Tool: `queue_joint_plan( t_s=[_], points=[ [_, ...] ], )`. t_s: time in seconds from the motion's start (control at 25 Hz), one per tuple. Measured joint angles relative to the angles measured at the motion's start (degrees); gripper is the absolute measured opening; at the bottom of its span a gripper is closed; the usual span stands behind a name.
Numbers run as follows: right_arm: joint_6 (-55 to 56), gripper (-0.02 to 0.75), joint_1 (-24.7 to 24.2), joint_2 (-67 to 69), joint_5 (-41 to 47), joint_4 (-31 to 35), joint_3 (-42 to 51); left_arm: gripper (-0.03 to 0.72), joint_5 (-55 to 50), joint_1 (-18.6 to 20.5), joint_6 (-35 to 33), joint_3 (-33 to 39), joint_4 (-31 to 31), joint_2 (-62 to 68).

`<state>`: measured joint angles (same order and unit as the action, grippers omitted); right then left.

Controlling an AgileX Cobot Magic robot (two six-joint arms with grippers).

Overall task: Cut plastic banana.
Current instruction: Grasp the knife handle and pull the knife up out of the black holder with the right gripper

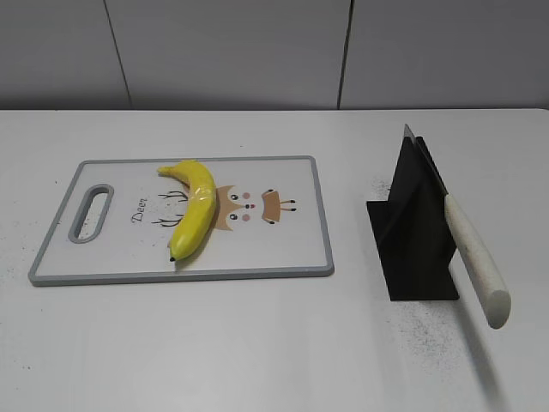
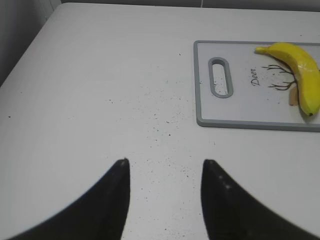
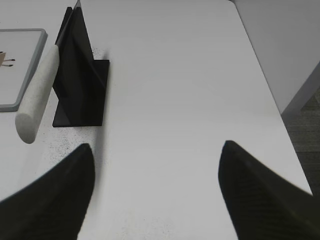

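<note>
The plastic banana is glossy yellow and curved, with a dark tip. It lies on a white cutting board with a grey rim and a deer drawing. It also shows in the left wrist view. A knife with a white handle rests in a black stand; the right wrist view shows its handle too. My left gripper is open and empty over bare table, left of the board. My right gripper is open and empty, right of the stand. Neither gripper shows in the exterior view.
The cutting board's handle slot is at its left end. The white table carries dark specks near the stand and left of the board. The table's right edge drops off beside my right gripper.
</note>
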<state>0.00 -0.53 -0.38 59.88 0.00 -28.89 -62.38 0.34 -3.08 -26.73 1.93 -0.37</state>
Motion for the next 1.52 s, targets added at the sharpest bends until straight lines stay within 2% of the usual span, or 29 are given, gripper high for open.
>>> queue_joint_plan(
  t_s=[1.0, 1.08, 1.2, 1.4, 1.52],
  points=[
    [0.0, 0.584, 0.0, 0.0, -0.2, 0.0, -0.2, 0.446, 0.0, 0.0, 0.0, 0.0, -0.4, 0.0],
    [0.0, 0.591, 0.0, 0.0, -0.5, 0.0, -1.3, 0.494, 0.0, 0.0, -0.2, 0.0, -0.4, 0.0],
    [0.0, 0.619, 0.0, 2.5, -0.7, 0.5, -2.6, 0.638, 0.0, 0.0, -0.5, 0.0, -0.4, 0.0],
    [0.0, 0.625, 0.0, 13.0, -0.8, 3.1, -4.6, 0.668, 0.0, 0.0, -0.5, 0.0, -0.5, 0.0],
    [0.0, 0.603, 0.0, 21.0, 0.3, 3.5, -7.5, 0.668, 0.0, 0.0, -0.6, 0.0, -0.5, 0.0]
  ],
)
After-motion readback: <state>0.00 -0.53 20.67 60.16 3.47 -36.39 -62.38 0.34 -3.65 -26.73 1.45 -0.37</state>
